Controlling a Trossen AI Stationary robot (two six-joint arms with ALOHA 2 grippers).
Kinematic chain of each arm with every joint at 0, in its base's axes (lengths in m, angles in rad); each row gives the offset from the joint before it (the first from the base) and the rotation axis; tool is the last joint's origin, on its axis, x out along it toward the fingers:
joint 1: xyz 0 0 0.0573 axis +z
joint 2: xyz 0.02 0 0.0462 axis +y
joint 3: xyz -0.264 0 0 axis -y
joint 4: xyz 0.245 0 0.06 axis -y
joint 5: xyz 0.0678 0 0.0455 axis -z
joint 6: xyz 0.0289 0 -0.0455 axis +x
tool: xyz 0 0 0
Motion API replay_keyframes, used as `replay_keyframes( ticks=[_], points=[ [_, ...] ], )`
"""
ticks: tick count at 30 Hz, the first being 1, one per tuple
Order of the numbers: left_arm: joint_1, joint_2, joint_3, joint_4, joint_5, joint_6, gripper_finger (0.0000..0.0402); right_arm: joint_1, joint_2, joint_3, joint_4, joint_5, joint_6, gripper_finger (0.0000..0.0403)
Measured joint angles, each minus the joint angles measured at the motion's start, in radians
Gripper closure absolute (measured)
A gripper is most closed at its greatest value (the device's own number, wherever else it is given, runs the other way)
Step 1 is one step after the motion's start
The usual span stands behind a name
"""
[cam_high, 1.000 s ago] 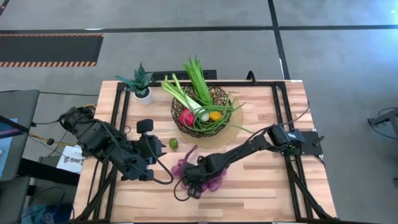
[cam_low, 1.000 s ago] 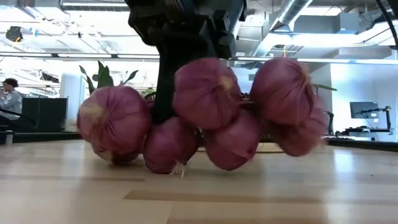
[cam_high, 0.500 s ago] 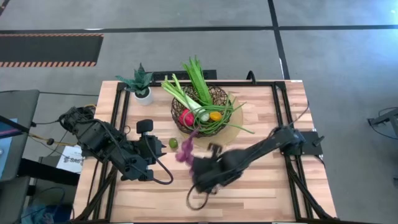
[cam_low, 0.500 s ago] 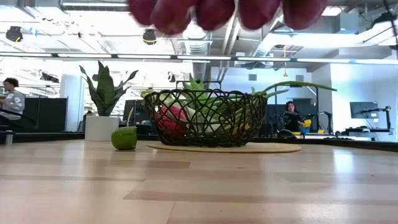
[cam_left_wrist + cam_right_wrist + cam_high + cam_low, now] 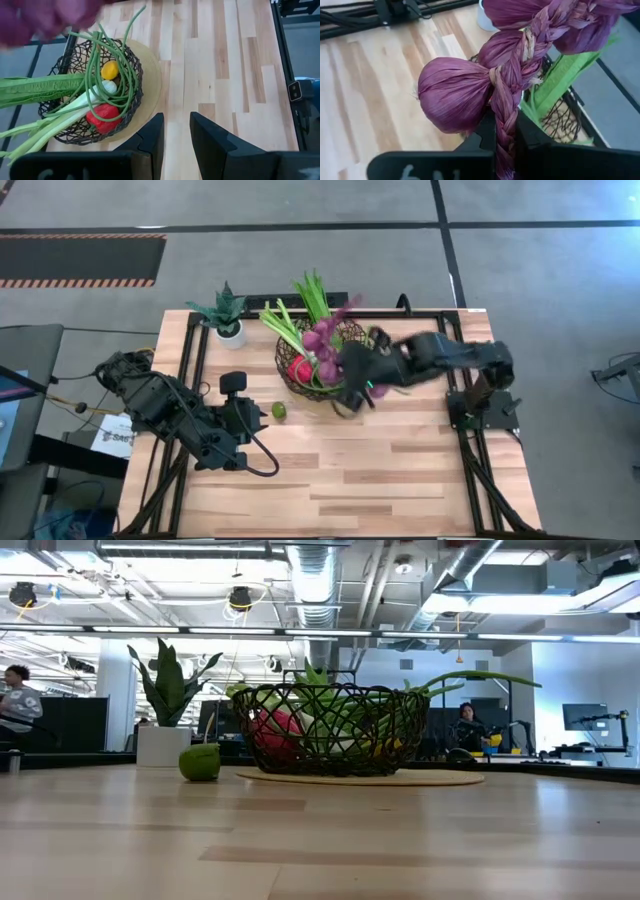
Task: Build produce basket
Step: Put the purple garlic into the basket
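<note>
Onion string (image 5: 45,17) a purple blur cut by the frame edge, right end effector (image 5: 352,380) motion-smeared, basket (image 5: 322,362) partly covered

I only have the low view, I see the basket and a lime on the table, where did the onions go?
Observer: The right gripper holds the purple onion string above the basket, out of your frame.
Operator: Is the grip firm?
Observer: In the right wrist view its fingers clamp the braided stem.
Operator: Where's the left arm?
Observer: The left gripper waits mostly closed near the table's left side, beside the lime.
</note>
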State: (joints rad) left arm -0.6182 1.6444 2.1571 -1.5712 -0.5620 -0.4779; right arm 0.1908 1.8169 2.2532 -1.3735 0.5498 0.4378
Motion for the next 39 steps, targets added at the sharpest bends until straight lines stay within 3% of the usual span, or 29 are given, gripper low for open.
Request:
replay_keyframes(
  ticks=[5,11,18,28,31,39],
  points=[
    [0.0,0.0,0.0,0.001,-0.001,0.002,0.032,-0.17,0.053,0.001,0.092,-0.137,-0.154,0.0378],
    [0.0,0.0,0.0,0.0,0.001,0.009,0.032,-0.345,0.154,-0.003,0.113,-0.31,-0.213,0.0378],
    [0.001,0.0,0.0,0.0,0.007,0.029,0.032,-0.37,0.332,-0.003,0.086,-0.437,-0.266,0.0378],
    [0.001,0.0,0.0,0.0,0.044,0.028,0.032,-0.331,0.498,-0.001,0.085,-0.45,-0.326,0.0378],
    [0.001,0.0,0.0,0.0,0.044,0.021,0.032,-0.324,0.497,0.0,0.088,-0.446,-0.31,0.0348],
    [0.001,0.0,0.0,0.0,0.032,0.021,0.032,-0.269,0.485,0.046,0.016,-0.426,-0.3,0.0212]
  ],
)
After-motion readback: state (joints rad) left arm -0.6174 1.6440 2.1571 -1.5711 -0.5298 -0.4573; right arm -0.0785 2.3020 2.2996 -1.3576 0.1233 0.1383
